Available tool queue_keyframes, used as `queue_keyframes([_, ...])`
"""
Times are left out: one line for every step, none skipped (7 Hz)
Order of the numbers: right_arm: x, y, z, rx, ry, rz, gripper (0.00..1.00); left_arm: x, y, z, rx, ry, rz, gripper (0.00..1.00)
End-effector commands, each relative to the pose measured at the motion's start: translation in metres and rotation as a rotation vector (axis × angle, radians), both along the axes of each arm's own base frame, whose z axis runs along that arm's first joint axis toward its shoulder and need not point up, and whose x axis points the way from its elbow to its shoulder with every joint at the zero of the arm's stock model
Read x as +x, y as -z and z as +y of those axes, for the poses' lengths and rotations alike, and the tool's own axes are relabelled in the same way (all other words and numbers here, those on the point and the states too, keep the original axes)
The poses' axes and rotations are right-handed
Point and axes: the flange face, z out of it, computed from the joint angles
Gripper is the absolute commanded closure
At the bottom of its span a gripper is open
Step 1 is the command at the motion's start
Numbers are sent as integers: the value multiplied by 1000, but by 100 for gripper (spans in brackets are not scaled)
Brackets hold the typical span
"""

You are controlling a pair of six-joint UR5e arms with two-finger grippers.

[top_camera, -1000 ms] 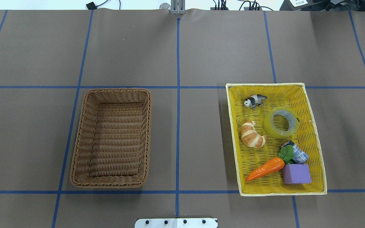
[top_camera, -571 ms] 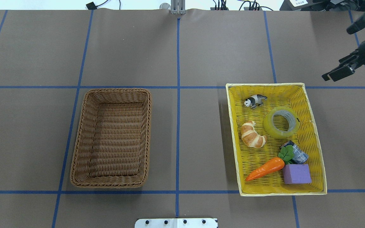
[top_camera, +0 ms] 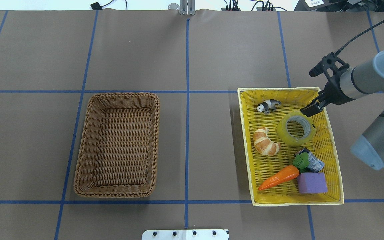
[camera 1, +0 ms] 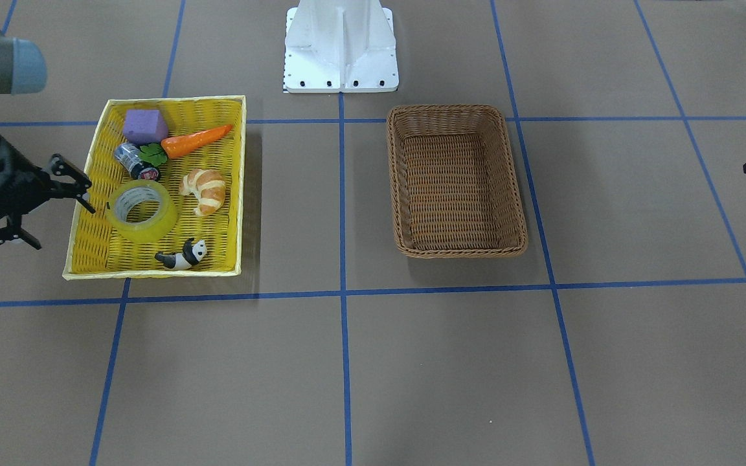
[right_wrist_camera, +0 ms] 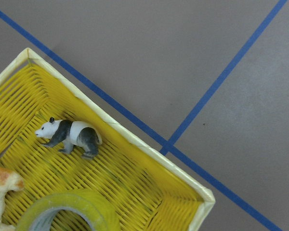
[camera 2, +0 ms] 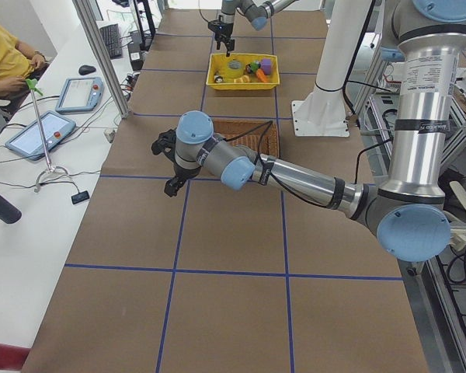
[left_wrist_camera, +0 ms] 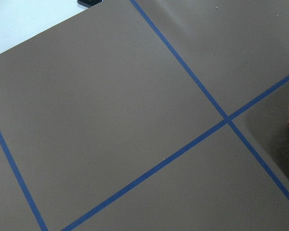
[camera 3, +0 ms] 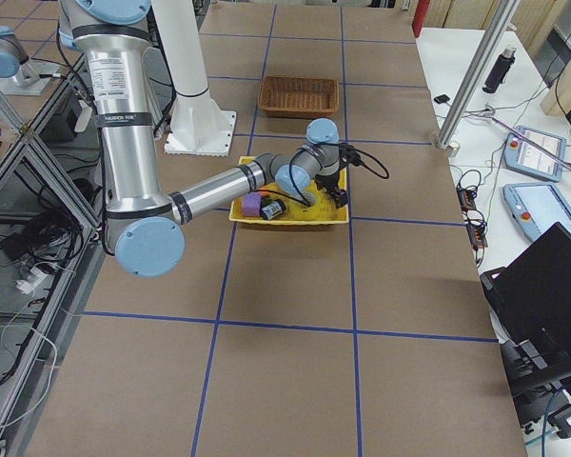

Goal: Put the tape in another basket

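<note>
ROBOT LINES UP ON THE ROLL. The tape (top_camera: 285, 137) lies flat, hole up, in the yellow tray (top_camera: 278, 89) on the robot's right. The panda (top_camera: 268, 106) is beyond it, the croissant (top_camera: 266, 141) beside it and the can (top_camera: 313, 161) just short of it. Nothing rests on the roll, so its rim is open to a grasp from above.

The right gripper (top_camera: 306, 93) hovers over the tray's far right corner. Its fingers are spread wide and hold nothing, and in the overhead view one fingertip overlaps the roll's far edge. That spread suggests the jaws are set to straddle the roll's wall or its whole width.

The right arm reaches in from the table's right edge, its forearm sloping toward the tray. The wrist is bent so the fingers point down and inward. Its wrist camera looks down on the panda, the tray corner and a sliver of tape, which suggests the gripper sits high and a little beyond its target.

The left arm stretches high over the table to the left of the brown basket (top_camera: 122, 95), well away from the tray. The left gripper (camera 2: 165, 167) carries nothing and its fingers appear parted. The basket has nothing in it and stands well apart from the tray, across the centre line, the evident destination. This reads as the approach: the roll is not yet touched.
</note>
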Motion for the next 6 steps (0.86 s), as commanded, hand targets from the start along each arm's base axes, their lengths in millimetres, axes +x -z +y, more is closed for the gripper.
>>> queue_keyframes([-34, -8, 19, -1, 35, 33, 6, 0, -2, -2, -3, 0, -1, 1])
queue_keyframes([-49, -14, 26, 17, 37, 68, 15, 0, -2, -2, -3, 0, -1, 1])
queue_keyframes([-57, -22, 25, 11, 40, 87, 25, 0, -3, -2, -4, -1, -1, 1])
queue_keyframes([-61, -25, 28, 6, 52, 92, 40, 0, -3, -2, -5, 0, -1, 1])
queue_keyframes([-60, -24, 29, 9, 55, 89, 67, 0, -3, -2, -5, 0, -1, 1])
queue_keyframes([-59, -17, 29, 14, 58, 75, 100, 0, -3, -2, -5, 0, -1, 1])
